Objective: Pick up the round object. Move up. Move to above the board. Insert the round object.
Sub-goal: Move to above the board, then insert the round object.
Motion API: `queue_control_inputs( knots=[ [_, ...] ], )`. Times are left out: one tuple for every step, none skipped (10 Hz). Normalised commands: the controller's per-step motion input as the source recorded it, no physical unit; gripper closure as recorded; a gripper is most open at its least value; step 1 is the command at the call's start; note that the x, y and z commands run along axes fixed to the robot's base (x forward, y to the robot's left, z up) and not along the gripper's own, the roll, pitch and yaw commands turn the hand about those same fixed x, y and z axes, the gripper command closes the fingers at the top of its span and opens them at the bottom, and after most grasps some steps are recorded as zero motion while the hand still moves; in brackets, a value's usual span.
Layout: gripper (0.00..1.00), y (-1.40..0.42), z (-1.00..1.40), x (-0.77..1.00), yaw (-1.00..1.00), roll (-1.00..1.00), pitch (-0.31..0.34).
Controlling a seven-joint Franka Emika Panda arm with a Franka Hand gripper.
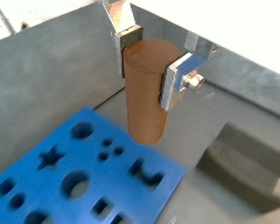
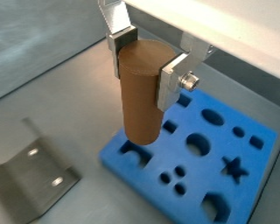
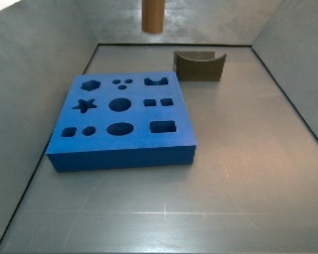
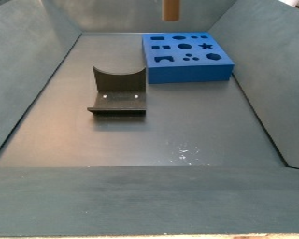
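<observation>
My hand [image 1: 152, 59] is closed on the round object [image 1: 146, 92], one silver finger [image 1: 178, 80] pressed flat against each side of its upper part; the same grip shows in both wrist views [image 2: 146, 61]. The round object [image 2: 142, 92] is a tall, slim cylinder, orange-brown and smooth like turned wood, with a flat lower end and an even width all along. It hangs upright, lifted well clear of the desk [image 3: 241, 129].

Under its lower end in both wrist views lies the edge of the board [image 1: 90, 171], a bright blue flat square with a star, circles, squares and other shaped cut-outs; the peg's tip sits over the board's rim near a notch-like hole [image 2: 136, 150], not touching.

In both side views only the lower end of the round object [image 3: 151, 15] shows at the top of the picture [image 4: 171, 9]; my hand itself is out of those views. The board [image 3: 122, 119] rests flat on the desk, and the dark fixture [image 4: 116, 91] stands close beside its corner.
</observation>
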Motion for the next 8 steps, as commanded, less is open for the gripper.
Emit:
queue_control_inputs(
  knots=[
    [1.00, -1.00, -0.33, -0.03, 0.01, 0.02, -0.007],
    [1.00, -1.00, -0.34, -0.02, 0.01, 0.03, -0.008],
    [1.00, -1.00, -0.35, 0.00, 0.01, 0.06, 0.000],
    [1.00, -0.78, -0.28, 0.03, 0.01, 0.09, 0.006],
    [1.00, -0.43, -0.16, 0.07, 0.01, 0.12, 0.016],
    [1.00, -0.27, -0.11, 0.06, 0.01, 0.10, 0.010],
    [1.00, 0.00, 0.00, 0.00, 0.00, 0.00, -0.009],
    [1.00, 0.04, 0.00, -0.01, 0.00, -0.04, -0.100]
  ],
)
